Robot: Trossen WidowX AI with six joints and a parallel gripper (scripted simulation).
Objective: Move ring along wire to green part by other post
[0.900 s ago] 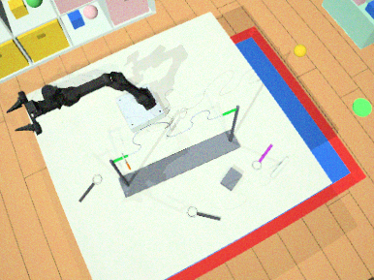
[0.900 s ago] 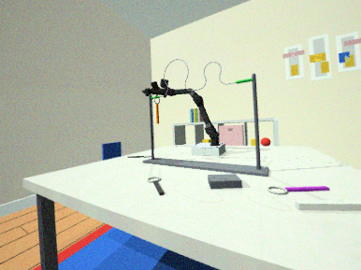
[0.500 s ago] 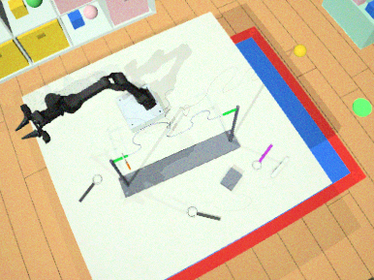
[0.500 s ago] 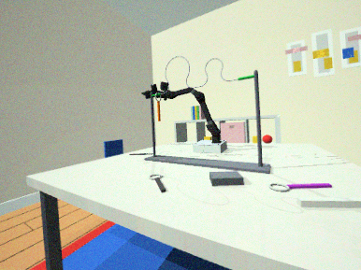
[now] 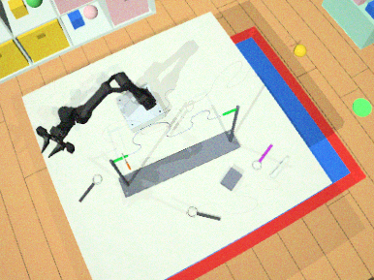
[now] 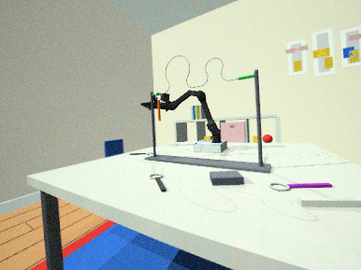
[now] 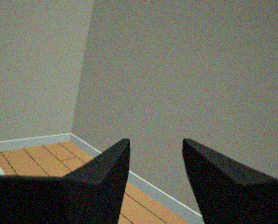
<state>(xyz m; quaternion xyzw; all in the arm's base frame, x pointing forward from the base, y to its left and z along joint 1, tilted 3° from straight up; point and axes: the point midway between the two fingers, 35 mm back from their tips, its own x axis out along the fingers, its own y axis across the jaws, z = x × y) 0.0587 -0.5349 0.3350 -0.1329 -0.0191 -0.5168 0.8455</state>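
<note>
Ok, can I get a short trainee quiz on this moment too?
1. True or false: the gripper is holding the orange handle.
2. In the top view, the spare ring lying nearest the post without the hanging ring has which handle colour? A purple, B orange, C green.
3. In the wrist view, what sits between the fingers?

Key: 1 false, the gripper is open and off to one side of the handle. 2 A. 3 Nothing, only wall and floor beyond.

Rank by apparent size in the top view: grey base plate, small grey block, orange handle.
1. Grey base plate, largest by far.
2. Small grey block.
3. Orange handle, a thin sliver, smallest.
</note>
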